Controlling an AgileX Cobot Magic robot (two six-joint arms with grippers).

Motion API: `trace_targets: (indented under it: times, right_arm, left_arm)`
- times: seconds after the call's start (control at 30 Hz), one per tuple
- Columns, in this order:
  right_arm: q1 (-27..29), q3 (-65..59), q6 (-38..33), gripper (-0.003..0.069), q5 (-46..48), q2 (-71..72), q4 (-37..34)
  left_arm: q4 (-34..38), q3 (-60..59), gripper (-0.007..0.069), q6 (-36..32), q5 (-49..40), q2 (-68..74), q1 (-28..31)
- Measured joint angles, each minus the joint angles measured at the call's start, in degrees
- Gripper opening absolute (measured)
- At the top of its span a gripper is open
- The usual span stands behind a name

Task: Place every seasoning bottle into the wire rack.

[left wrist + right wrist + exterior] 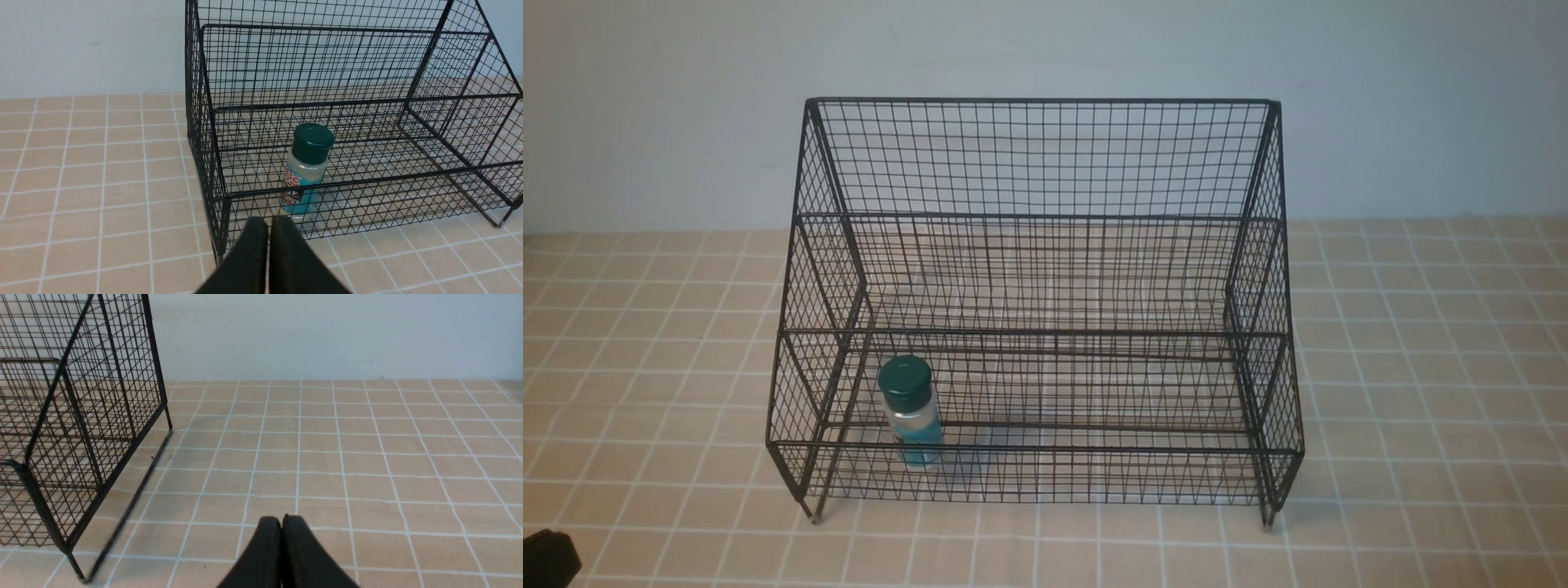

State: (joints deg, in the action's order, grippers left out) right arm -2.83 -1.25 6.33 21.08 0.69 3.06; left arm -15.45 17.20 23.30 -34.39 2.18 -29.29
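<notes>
I see the wire rack (1037, 302) standing on the tabletop (1421, 367), a beige surface ruled into small squares by pale lines; the rack is thin black wire mesh, with a tall grid back, diamond-patterned sides, three stepped tiers and short legs at the near corners; behind it rises a plain pale wall (645, 106). The seasoning bottle (910, 412) stands upright on the lowest, nearest tier, toward the rack's left end, just behind the low front rail; it is small and clear, with a round dark green cap, whitish contents above and a teal label with red print. In my left wrist view the left hand (269, 237) shows two black, smooth, tapering fingers pressed together with nothing between them; it hovers well above the tabletop, just in front of the rack's near left corner, pointing at the bottle, apart from it. In my right wrist view the right hand (282, 535) is likewise closed and empty, fingers meeting in a thin seam; it hovers low over bare tabletop to the right of the rack, well apart from it.
</notes>
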Motion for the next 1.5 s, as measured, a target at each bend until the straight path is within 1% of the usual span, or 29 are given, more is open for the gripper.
trace_targets:
  times: [0.13,0.27,0.3,0.4,0.53,0.67,1.5]
  right_arm:
    - [0.0,0.0,0.0,-0.0015,0.0,0.0,0.0]
    - [0.0,0.0,0.0,-0.0015,0.0,0.0,0.0]
    - [0.0,0.0,0.0,-0.0015,0.0,0.0,0.0]
    - [0.0,0.0,0.0,-0.0015,0.0,0.0,0.0]
    - [0.0,0.0,0.0,-0.0015,0.0,0.0,0.0]
    - [0.0,0.0,0.0,-0.0015,0.0,0.0,0.1]
    - [0.0,0.0,0.0,-0.0015,0.0,0.0,0.1]
  left_arm:
    - [0.6,-0.4,-0.0007,-0.4,0.1,-0.1,1.1]
    - [4.8,-3.2,-0.0007,-6.8,2.4,-1.9,7.3]
    - [6.8,-5.2,-0.0007,-11.2,3.9,-2.7,10.4]
    - [11.3,-10.5,-0.0007,-20.1,8.0,-2.8,16.8]
    - [15.5,-15.9,-0.0007,-27.4,10.8,-2.8,21.4]
    - [15.5,-18.4,-0.0007,-29.0,11.5,-2.8,23.1]
    - [15.8,-18.6,-0.0007,-29.1,12.2,-2.8,23.3]
